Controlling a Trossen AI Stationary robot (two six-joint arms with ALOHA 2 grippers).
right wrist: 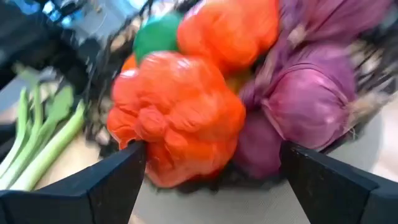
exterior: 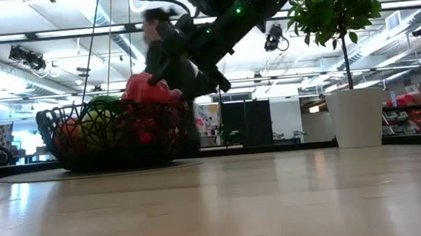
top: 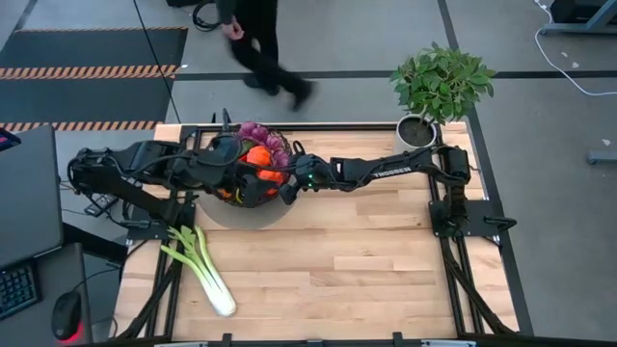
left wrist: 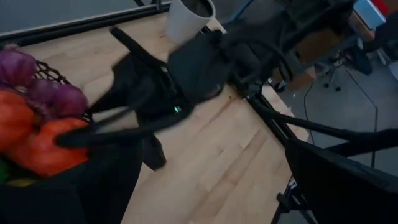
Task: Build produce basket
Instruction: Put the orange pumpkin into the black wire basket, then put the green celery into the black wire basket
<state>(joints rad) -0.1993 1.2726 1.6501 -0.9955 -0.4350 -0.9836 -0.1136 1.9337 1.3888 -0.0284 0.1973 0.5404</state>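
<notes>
The dark wire basket (top: 253, 199) stands on a round grey mat at the table's far left and also shows in the low view (exterior: 68, 149). It holds orange peppers (right wrist: 180, 118), purple onions (right wrist: 305, 106), something green and other produce. A leek (top: 198, 270) lies on the table near the left front. My right gripper (right wrist: 211, 155) is open at the basket's right side, its fingers either side of the front orange pepper. My left gripper (top: 229, 164) is high over the basket. My right gripper slants down from the table's right, its fingers spread wide. One fingertip (left wrist: 65, 140) shows against the side of an orange pepper (left wrist: 37, 155) in the basket. I cannot tell whether it touches.
A white pot with a green leafy plant (top: 439, 87) stands at the far right corner. A person (top: 255, 43) walks past behind the table. Bare wood lies in the middle and at the near right of the table (top: 366, 270).
</notes>
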